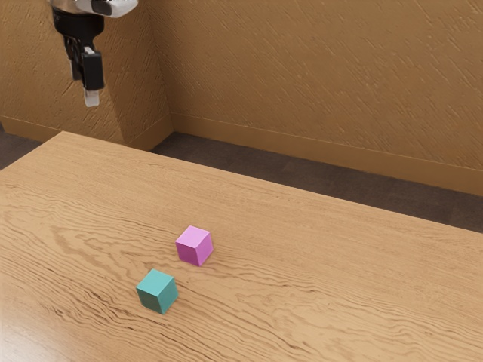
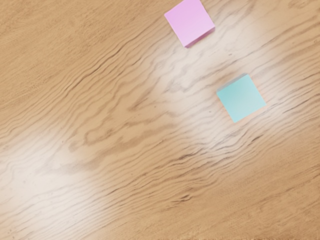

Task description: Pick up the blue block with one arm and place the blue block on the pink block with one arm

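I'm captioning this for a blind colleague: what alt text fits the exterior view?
A pink block and a blue block sit apart on a wooden table, the blue one nearer the camera. The black gripper hangs high at the exterior view's upper left, far from both.

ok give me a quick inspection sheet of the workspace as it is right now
surface: wooden table, bare grain
job's things: blue block, teal-looking, and pink block, both on the table, close but apart, not stacked
clutter: nothing seen
grippers: gripper high at the exterior view's upper left, far from both blocks, carrying nothing
cables: nothing seen
surroundings: tan wall, dark floor
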Available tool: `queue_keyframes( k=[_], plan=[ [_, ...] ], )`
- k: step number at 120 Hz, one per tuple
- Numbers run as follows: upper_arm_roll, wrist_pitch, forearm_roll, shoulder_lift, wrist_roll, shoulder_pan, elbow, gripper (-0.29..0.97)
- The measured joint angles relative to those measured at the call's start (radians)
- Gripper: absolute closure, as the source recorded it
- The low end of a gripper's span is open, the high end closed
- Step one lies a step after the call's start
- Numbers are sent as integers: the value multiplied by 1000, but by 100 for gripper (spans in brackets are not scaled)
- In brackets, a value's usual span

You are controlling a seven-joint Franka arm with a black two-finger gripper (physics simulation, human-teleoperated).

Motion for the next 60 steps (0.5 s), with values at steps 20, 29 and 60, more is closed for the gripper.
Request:
queue_keyframes(
  k=[20, 29, 60],
  plan=[
    [-7, -5, -3, 6, 55, -4, -22, 0],
    [-20, -6, -5, 17, 75, -8, -51, 0],
    [-30, 167, -63, -46, 83, 35, -399, 0]
  ],
)
